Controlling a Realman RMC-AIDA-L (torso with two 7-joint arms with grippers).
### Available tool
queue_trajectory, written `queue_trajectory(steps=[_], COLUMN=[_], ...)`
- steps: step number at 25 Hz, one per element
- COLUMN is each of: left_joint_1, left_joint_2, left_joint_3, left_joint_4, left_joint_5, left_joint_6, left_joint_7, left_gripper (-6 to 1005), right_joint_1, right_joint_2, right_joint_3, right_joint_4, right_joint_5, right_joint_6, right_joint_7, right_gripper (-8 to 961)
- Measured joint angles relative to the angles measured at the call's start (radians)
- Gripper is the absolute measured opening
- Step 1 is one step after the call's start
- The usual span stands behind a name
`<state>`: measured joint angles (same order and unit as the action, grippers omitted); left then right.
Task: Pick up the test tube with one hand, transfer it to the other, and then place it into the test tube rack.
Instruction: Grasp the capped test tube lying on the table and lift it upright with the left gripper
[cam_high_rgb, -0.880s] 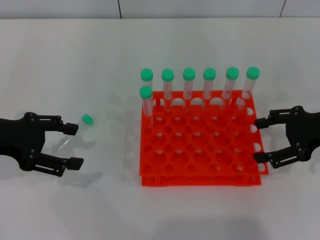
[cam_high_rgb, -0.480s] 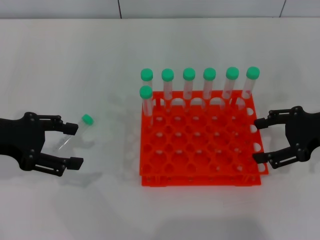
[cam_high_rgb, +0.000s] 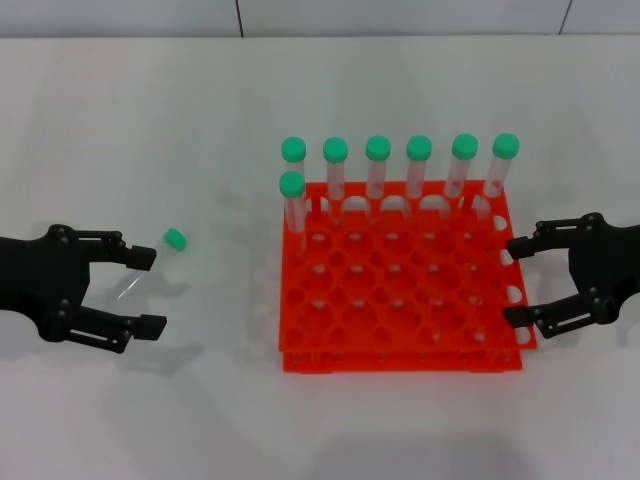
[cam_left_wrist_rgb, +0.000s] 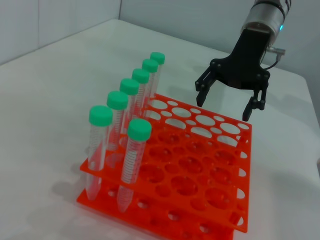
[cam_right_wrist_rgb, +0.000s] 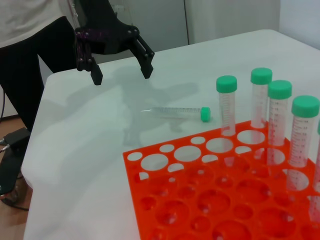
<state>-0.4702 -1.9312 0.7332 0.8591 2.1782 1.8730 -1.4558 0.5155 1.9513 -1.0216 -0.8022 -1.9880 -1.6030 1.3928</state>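
Observation:
The test tube, clear with a green cap, lies flat on the white table left of the test tube rack; in the right wrist view the test tube also lies loose. My left gripper is open, and the tube's body crosses under its far fingertip. From the right wrist view the left gripper hangs above the table, apart from the tube. My right gripper is open and empty at the rack's right edge; the left wrist view has the right gripper above the orange rack.
Several green-capped tubes stand upright along the rack's far row, and one more stands in the second row at the left. A person stands beyond the table's edge on the left-arm side.
The right gripper has crept very slightly toward the rack. The left gripper and the lying tube have not moved.

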Motion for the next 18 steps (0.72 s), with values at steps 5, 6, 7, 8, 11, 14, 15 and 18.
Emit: queue_trajectory(steps=[5,6,7,8,11,14,15,18], left_joint_1=[0.001,0.001,0.0,-0.001,-0.007,-0.01,-0.01,-0.011], left_joint_2=[0.0,0.0,0.0,-0.001,-0.008,-0.024,-0.031,-0.043], left_joint_3=[0.0,0.0,0.0,0.0,-0.004,-0.01,-0.007,-0.001], left_joint_4=[0.0,0.0,0.0,0.0,0.003,0.024,0.039,0.084], left_joint_5=[0.0,0.0,0.0,0.0,-0.002,-0.006,-0.005,-0.001], left_joint_6=[0.0,0.0,0.0,0.0,0.0,0.0,0.001,0.005], left_joint_7=[0.0,-0.001,-0.006,-0.013,-0.039,-0.076,-0.106,-0.203], left_gripper=[881,881,880,880,879,878,878,877], right_joint_1=[0.0,0.0,0.0,0.0,0.0,0.0,0.0,0.0], right_joint_2=[0.002,0.003,0.003,0.003,0.005,0.005,0.005,0.005], right_joint_3=[0.0,0.0,0.0,0.0,0.003,0.004,0.005,0.003], right_joint_4=[0.0,0.0,0.0,0.0,0.0,0.0,0.0,0.0], right_joint_5=[0.0,0.0,0.0,0.0,0.0,0.0,0.0,0.0], right_joint_6=[0.0,0.0,0.001,0.001,0.002,0.003,0.004,0.011], right_joint_7=[0.0,0.0,0.0,0.0,0.0,0.0,0.0,-0.004], right_gripper=[868,868,868,868,868,869,869,869])
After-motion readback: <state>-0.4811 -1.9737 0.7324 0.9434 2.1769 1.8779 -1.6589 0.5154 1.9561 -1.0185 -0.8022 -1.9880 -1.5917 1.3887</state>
